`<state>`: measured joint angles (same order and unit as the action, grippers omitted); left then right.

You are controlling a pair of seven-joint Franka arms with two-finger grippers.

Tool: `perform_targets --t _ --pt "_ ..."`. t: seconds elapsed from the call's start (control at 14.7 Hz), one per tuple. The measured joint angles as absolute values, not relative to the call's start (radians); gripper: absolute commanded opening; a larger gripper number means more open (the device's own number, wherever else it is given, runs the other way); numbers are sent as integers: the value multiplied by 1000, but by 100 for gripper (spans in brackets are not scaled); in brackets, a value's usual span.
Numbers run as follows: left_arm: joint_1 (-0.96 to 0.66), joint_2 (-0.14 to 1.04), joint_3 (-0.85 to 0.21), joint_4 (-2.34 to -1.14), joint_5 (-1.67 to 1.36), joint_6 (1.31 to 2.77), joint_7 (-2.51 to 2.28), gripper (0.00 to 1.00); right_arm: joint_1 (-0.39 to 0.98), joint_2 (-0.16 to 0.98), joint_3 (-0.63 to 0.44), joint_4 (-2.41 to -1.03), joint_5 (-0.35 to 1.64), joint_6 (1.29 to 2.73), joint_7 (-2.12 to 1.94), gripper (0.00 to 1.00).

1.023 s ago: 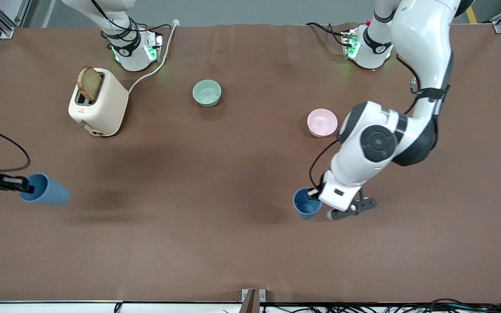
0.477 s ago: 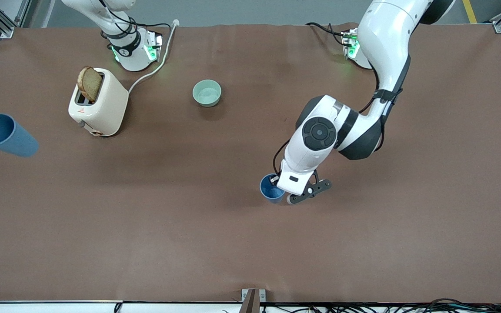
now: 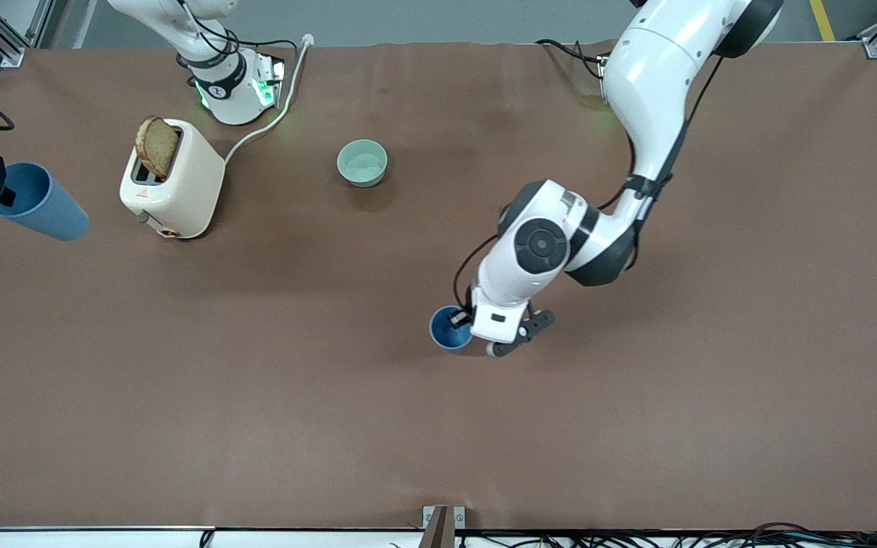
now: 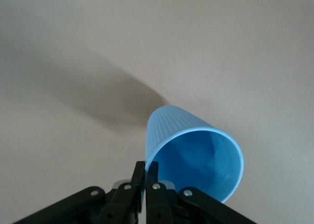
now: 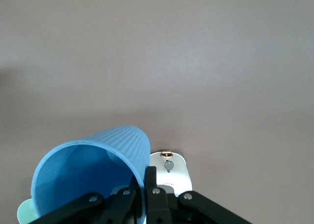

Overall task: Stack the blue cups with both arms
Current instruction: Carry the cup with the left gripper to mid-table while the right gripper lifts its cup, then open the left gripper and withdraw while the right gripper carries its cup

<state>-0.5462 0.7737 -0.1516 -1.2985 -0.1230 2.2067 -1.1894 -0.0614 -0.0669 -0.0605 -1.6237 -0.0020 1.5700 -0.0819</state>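
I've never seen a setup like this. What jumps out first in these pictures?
Two white arms each pinch a ribbed matte blue tapered cup by its rim: the left gripper holds one blue cup over the middle of the brown table, and the right gripper holds another blue cup up at the right arm's end. A cream toaster with a brown bread slice stands near the right arm's base.

2 matte blue ribbed tapered cups are seen, both empty. 1 cup (image 3: 450, 329) is held mouth up by its rim over the middle of the table. The other cup (image 3: 33, 200) is held mouth up by its rim over the table's right-arm end.
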Motion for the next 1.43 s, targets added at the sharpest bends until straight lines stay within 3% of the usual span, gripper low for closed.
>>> perform_targets --t 0.27,0.41,0.48,0.55,0.95,1.09,1.43 --pt "-614 781 -151 -1298 -140 2215 -1281 5 -61 -72 -60 -1606 -2 1574 -82 2" --pt "-625 783 -151 -1299 -141 2215 -1303 49 -61 -72 -60 -1604 -2 1575 -82 2" --pt "-626 786 -151 -1299 -141 2214 -1306 81 -61 -72 -60 -1604 -2 1575 -82 2" --pt "-626 792 -151 -1300 -141 2214 -1306 100 -61 -72 -60 -1604 -2 1575 -82 1" --pt "-617 760 -138 -1274 -25 2195 -1296 100 -62 -72 -62 -1594 35 1514 -78 0" --pt "-584 693 -135 -1263 86 2153 -1250 100 -62 -72 -63 -1590 37 1511 -77 0" --pt "-406 467 -132 -1258 174 1887 -838 100 -58 -69 -33 -1589 56 1508 -25 0"
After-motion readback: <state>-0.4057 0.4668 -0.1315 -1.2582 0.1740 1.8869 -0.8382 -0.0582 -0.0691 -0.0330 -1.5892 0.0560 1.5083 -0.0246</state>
